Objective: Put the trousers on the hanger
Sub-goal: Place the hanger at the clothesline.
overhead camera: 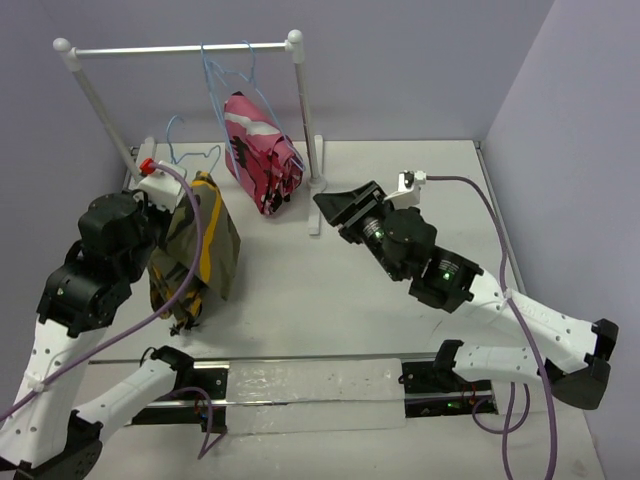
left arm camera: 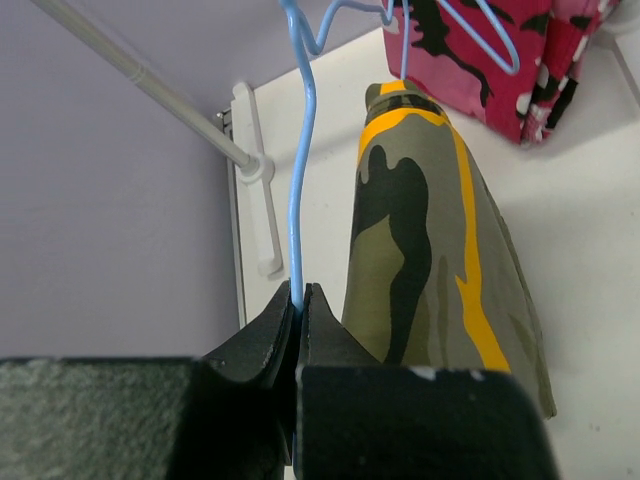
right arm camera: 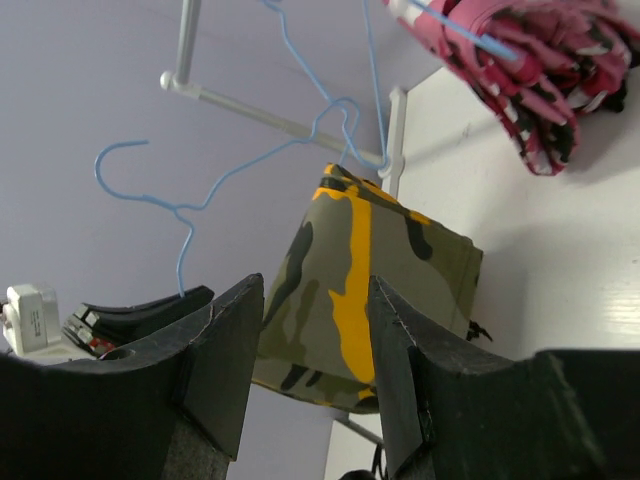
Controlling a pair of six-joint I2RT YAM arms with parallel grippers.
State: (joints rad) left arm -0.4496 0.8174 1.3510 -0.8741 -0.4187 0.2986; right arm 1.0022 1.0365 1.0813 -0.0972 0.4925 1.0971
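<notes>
The olive camouflage trousers (overhead camera: 200,250) hang folded over a light-blue wire hanger (overhead camera: 190,155), held up over the left side of the table. In the left wrist view my left gripper (left arm camera: 300,290) is shut on the hanger's wire (left arm camera: 297,180), with the trousers (left arm camera: 430,240) hanging just to its right. My right gripper (overhead camera: 330,215) stands open near the table's middle, well apart from the trousers and pointing at them. In its own view the trousers (right arm camera: 340,260) show beyond the open right gripper (right arm camera: 315,285), nothing between the fingers, and the hanger's hook (right arm camera: 185,215) rises at left.
A white rail stand (overhead camera: 180,47) stands at the back left of the table. A pink camouflage garment (overhead camera: 260,150) hangs from it on blue hangers (overhead camera: 225,70). The stand's right post and foot (overhead camera: 315,185) are close to my right gripper. Walls close in behind and right.
</notes>
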